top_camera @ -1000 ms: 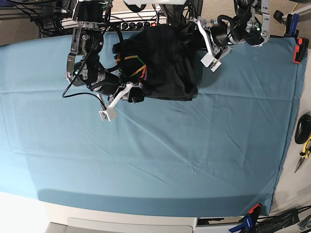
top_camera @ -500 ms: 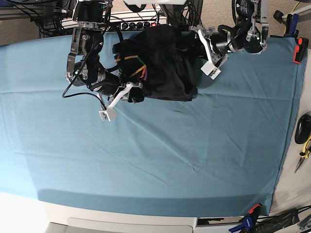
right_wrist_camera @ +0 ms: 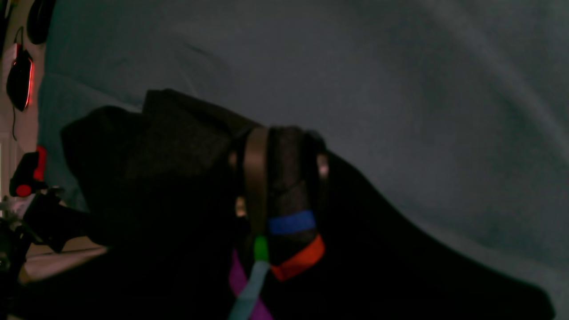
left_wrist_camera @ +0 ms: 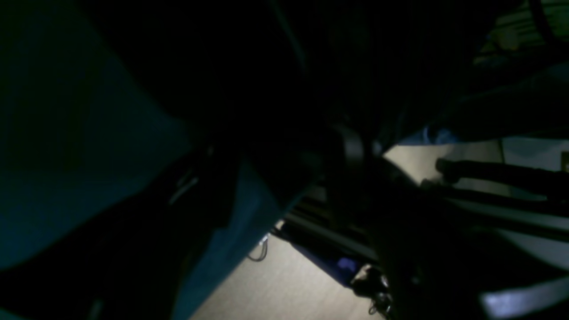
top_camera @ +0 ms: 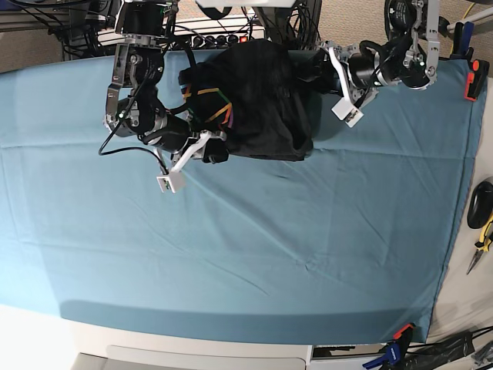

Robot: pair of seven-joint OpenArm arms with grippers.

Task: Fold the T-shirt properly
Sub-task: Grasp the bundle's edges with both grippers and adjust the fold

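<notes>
Tool [right_wrist_camera: 280, 178] pinches dark T-shirt [right_wrist_camera: 178, 186] (coloured stripes showing) over teal cloth [right_wrist_camera: 400, 89].

1. The table [top_camera: 192, 351] is covered by a teal cloth [top_camera: 254, 254], held by clamps at its right corners.
2. The T-shirt [top_camera: 258, 100] lies bunched on the cloth near the far edge, rainbow print showing at its left side.
3. The cloth is lightly creased.

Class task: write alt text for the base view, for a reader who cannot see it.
A crumpled black T-shirt with a rainbow line print lies bunched at the far edge of a table covered in teal cloth. The right gripper pinches the shirt's near-left corner, while the left gripper sits open at its right side.
</notes>
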